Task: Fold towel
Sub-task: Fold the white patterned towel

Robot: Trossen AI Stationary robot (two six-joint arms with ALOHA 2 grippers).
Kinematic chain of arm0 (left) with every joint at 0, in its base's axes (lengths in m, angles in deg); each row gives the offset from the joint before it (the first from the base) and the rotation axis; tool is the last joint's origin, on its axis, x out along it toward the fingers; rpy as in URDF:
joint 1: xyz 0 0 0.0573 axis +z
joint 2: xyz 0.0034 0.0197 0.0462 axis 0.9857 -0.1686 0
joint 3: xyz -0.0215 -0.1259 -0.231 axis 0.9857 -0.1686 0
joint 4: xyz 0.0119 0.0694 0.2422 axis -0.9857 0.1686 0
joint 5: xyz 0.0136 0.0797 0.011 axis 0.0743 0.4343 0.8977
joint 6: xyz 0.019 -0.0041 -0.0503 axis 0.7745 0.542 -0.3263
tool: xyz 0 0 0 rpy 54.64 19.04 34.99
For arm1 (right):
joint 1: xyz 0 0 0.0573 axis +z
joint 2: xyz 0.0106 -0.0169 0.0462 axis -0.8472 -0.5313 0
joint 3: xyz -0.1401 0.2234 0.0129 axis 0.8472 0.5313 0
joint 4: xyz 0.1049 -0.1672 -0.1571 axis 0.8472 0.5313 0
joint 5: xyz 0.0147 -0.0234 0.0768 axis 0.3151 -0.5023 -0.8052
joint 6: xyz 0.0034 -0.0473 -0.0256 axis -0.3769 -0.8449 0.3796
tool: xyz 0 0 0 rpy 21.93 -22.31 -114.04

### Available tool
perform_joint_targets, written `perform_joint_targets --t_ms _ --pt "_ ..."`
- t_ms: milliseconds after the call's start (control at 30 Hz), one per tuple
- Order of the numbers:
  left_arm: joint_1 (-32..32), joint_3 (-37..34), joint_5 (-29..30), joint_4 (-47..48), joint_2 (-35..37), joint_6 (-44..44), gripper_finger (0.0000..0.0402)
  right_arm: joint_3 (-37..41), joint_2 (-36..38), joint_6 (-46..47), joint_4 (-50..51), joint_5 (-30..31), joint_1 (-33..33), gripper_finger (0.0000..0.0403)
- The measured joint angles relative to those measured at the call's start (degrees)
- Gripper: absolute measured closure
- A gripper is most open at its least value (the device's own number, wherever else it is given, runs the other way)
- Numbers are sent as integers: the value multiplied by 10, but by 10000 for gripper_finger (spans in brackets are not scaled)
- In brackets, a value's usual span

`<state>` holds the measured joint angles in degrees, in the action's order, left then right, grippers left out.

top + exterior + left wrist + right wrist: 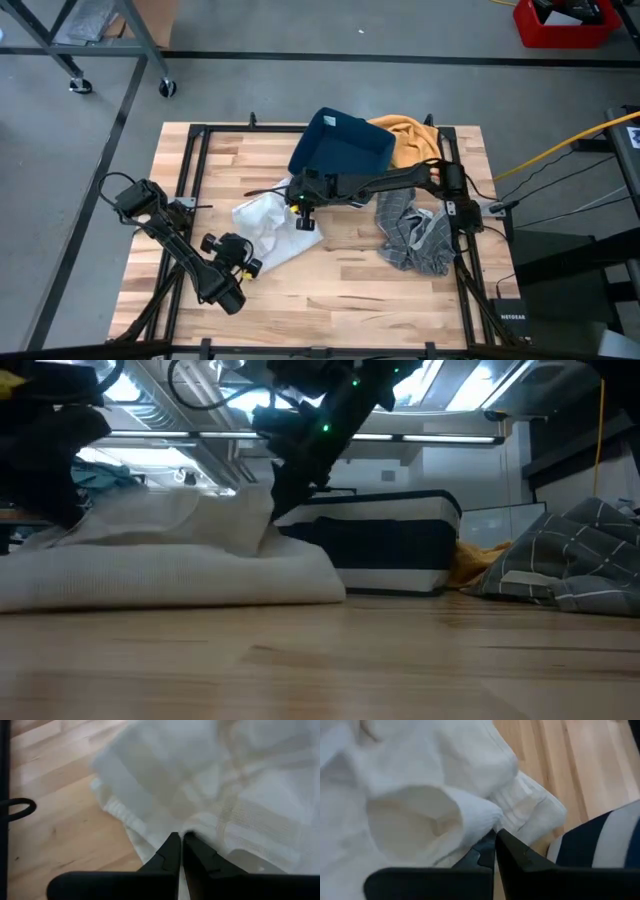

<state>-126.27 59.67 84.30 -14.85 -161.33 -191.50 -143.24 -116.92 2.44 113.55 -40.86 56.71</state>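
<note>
The white towel (268, 228) lies crumpled near the middle of the wooden surface (350, 290). The left hand (181, 838) pinches its near left edge with the fingers together. The right hand (495, 834) is clamped on a fold at its far right side. To the right lie a blue bin (340, 148), a yellow cloth (408, 138) and a grey checked cloth (418, 238).

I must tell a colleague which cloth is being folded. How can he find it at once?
On the wooden table, look at its middle-left part, in front of the dark blue bin. The white towel lies there, the only white cloth; the grey checked cloth and the yellow cloth are coloured.
</note>
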Motion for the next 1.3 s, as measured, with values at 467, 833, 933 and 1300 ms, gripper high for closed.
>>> perform_joint_targets --t_ms 467,833,933,1300 --pt "18 -51 -104 11 0 -60 335 0 -22 -53 -14 99 2 259" --pt "18 -23 -86 108 0 -84 395 0 -21 -59 -15 109 1 244" --pt "18 -5 -85 145 0 -72 398 0 -21 -58 -14 87 1 244" --pt "18 18 -80 179 17 -9 387 0 -21 -57 -13 -19 0 244"
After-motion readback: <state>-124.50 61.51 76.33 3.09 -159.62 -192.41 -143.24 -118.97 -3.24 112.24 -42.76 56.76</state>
